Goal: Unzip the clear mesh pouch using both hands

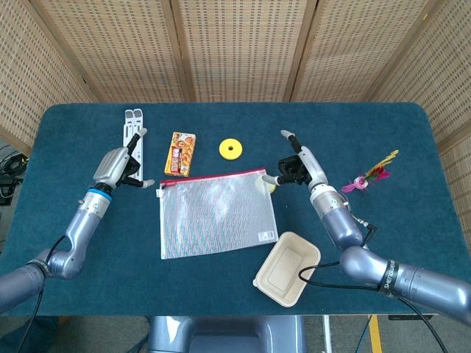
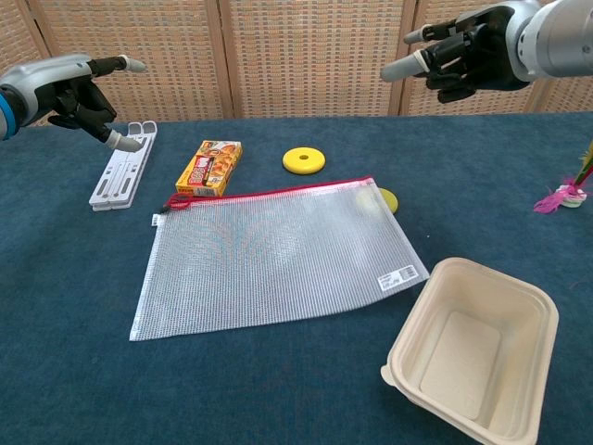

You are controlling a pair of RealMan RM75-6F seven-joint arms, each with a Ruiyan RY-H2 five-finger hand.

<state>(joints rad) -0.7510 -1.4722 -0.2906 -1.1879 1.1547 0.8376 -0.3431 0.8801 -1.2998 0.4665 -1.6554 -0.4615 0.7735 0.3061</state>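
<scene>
The clear mesh pouch (image 1: 215,213) (image 2: 278,255) with a red zipper along its top edge lies flat on the blue table. Its red zipper pull (image 2: 178,199) sits at the pouch's left top corner. My left hand (image 1: 118,165) (image 2: 79,88) hovers above and to the left of that corner, fingers spread, holding nothing. My right hand (image 1: 296,165) (image 2: 463,57) hangs above the pouch's right top corner, also open and empty. Neither hand touches the pouch.
A white folded stand (image 1: 133,132) lies at the back left. An orange snack box (image 1: 182,153) and a yellow ring (image 1: 230,149) lie behind the pouch, and a yellow disc (image 2: 385,198) lies partly under its right top corner. A beige tray (image 1: 287,268) sits at front right, a feather toy (image 1: 372,175) far right.
</scene>
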